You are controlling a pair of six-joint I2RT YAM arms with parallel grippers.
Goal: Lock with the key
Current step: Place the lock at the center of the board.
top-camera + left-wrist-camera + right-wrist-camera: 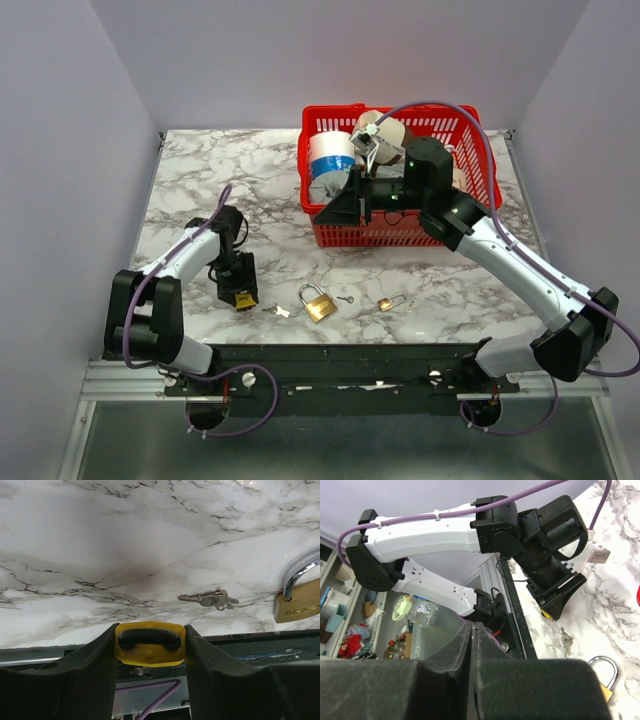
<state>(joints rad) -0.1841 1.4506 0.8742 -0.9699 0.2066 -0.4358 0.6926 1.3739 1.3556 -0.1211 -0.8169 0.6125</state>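
My left gripper (243, 297) is low at the table's near left and shut on a small yellow padlock with a black shackle (150, 643). A bunch of silver keys (282, 311) lies just to its right and also shows in the left wrist view (209, 599). A large brass padlock (318, 303) lies beside the keys, and its edge shows in the left wrist view (300, 600). A single small key (345, 299) and a small brass padlock (388, 302) lie further right. My right gripper (320, 211) is shut and empty, held above the table in front of the basket; its jaws (471, 626) are pressed together.
A red basket (470, 125) with rolls of tape (331, 152) stands at the back centre, right behind my right wrist. The table's near edge and a black rail (350, 355) run just below the locks. Grey walls close in both sides.
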